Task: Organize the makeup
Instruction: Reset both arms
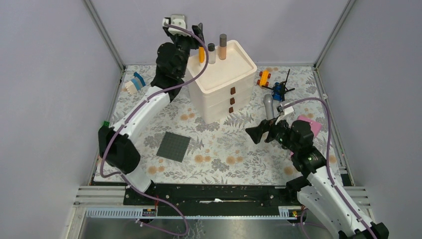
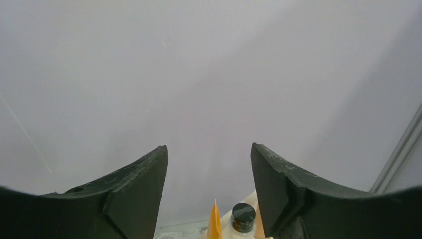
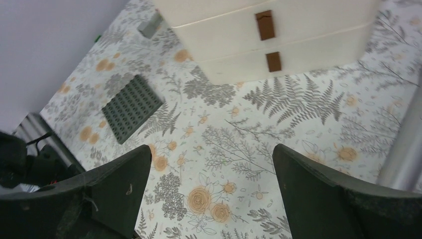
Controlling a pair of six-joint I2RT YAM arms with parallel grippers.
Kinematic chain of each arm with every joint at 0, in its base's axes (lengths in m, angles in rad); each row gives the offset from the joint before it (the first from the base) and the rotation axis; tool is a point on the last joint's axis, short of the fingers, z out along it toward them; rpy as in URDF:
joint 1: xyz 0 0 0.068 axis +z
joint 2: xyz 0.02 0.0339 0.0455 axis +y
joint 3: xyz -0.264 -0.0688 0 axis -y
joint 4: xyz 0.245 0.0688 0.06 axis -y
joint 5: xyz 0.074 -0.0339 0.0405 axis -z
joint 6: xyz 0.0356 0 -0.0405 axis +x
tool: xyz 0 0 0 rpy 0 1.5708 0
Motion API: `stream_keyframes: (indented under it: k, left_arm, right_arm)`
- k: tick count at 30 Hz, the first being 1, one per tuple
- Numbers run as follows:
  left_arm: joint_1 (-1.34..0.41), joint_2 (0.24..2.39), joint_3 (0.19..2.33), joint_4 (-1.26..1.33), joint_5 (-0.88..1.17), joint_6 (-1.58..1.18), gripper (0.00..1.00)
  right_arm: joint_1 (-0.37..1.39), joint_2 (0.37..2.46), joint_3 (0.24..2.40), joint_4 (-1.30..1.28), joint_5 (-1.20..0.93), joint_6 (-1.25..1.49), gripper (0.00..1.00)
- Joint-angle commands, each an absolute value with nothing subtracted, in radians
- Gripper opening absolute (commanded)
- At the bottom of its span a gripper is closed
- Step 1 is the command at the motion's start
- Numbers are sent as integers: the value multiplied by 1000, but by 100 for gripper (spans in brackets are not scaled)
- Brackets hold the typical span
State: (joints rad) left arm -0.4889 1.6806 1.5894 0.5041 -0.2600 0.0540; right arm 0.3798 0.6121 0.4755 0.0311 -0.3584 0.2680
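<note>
Top view: a white drawer unit (image 1: 224, 87) stands at the far middle of the floral table cloth (image 1: 219, 154). On its tray top, along the far-left edge, three items stand upright in a row: orange tube (image 1: 201, 54), black-capped clear bottle (image 1: 211, 53), dark-capped beige tube (image 1: 222, 46).

Left gripper (image 1: 198, 36) is raised at the far-left corner of the unit, just above and beside the orange tube. Left wrist view: fingers spread wide, nothing between them; the orange tube's tip (image 2: 214, 223) and the bottle's black cap (image 2: 243, 216) sit below the gap, untouched.

Silver-grey tube (image 1: 268, 105) is on the cloth just right of the drawers. Right gripper (image 1: 256, 134) hovers nearer than it, over bare cloth, pointing left. Right wrist view: fingers wide apart, holding nothing; the drawer fronts (image 3: 268, 35) with brown handles are ahead.

Also on the cloth:
- An orange toy car (image 1: 263, 78) lies at the far right.
- A blue toy with thin black sticks (image 1: 278, 89) is beside the car; I cannot tell what the sticks are.
- A grey studded plate (image 1: 174, 146) lies near left.
</note>
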Motion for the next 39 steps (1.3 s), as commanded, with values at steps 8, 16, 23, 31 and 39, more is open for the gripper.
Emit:
stream_keyframes:
  k: [8, 16, 23, 31, 39]
  left_arm:
    - [-485, 1185, 1358, 63, -457, -324, 91]
    - [-484, 919, 1013, -321, -400, -537, 99]
    - [-485, 706, 822, -554, -390, -469, 99]
    - [-484, 629, 799, -640, -414, -390, 99]
    - [-485, 595, 763, -598, -374, -376, 99]
  right_arm:
    - [378, 966, 802, -259, -39, 418, 100]
    - [328, 1153, 939, -481, 7, 475, 100]
    - [328, 1093, 944, -627, 166, 401, 100]
    - [328, 827, 764, -548, 280, 419, 100]
    - [328, 587, 659, -495, 279, 402, 100]
